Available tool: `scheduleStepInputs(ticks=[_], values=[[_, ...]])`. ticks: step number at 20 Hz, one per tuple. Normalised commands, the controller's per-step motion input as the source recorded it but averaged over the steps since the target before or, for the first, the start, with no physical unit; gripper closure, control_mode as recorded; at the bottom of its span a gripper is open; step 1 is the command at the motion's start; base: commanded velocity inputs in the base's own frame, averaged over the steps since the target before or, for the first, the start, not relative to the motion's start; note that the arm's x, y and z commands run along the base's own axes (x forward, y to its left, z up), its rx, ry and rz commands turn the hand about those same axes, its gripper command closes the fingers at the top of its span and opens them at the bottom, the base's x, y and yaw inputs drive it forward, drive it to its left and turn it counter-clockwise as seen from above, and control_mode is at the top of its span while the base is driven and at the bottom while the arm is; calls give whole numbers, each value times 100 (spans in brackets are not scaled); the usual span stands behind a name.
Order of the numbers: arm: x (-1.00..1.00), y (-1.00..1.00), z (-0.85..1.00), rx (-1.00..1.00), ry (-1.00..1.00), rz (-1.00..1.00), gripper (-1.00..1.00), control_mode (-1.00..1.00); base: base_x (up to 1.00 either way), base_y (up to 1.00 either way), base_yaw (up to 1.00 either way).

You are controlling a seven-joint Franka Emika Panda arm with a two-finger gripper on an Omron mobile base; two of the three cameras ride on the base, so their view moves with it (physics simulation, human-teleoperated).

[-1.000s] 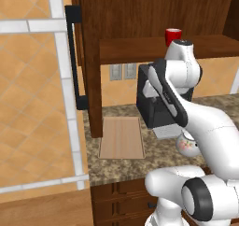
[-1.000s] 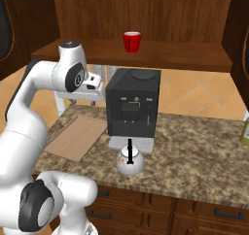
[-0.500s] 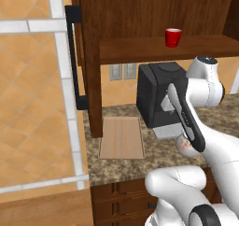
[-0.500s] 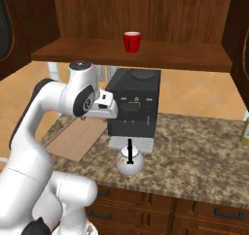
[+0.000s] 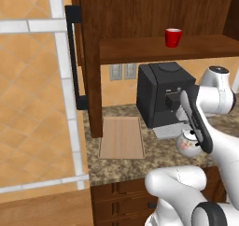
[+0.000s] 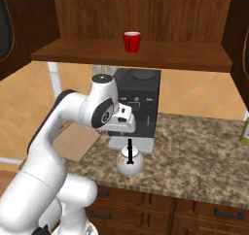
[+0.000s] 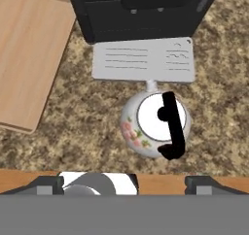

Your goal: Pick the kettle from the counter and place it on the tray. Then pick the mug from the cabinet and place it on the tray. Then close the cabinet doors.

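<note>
White arm is swinging across from the tray [image 5: 122,137] side to hang over the kettle [image 7: 154,124], with the pincer [image 7: 124,181] spread wide and holding nothing, so the first pick is only being lined up. Kettle is sitting on the desk [image 6: 194,156] just before the coffee machine [image 6: 137,100], well apart from the tray, while the mug [image 6: 132,41] is waiting on the cabinet shelf [image 6: 185,58]. Fingertips are barely peeking into the hand view, and the arm is covering part of the kettle in the left base view.
</note>
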Motion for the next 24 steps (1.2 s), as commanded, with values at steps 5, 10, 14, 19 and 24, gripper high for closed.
scheduleStepInputs(ticks=[5,10,14,19,24], values=[[15,-38,-29,0,2,0,-100,-100,0,0,0],[25,-41,-34,0,7,0,-100,-100,0,0,0],[21,-31,-48,0,2,0,-100,-100,0,0,0],[25,-11,-42,0,4,0,-100,-100,0,0,0],[9,0,-32,-1,1,0,-100,-100,0,0,0]])
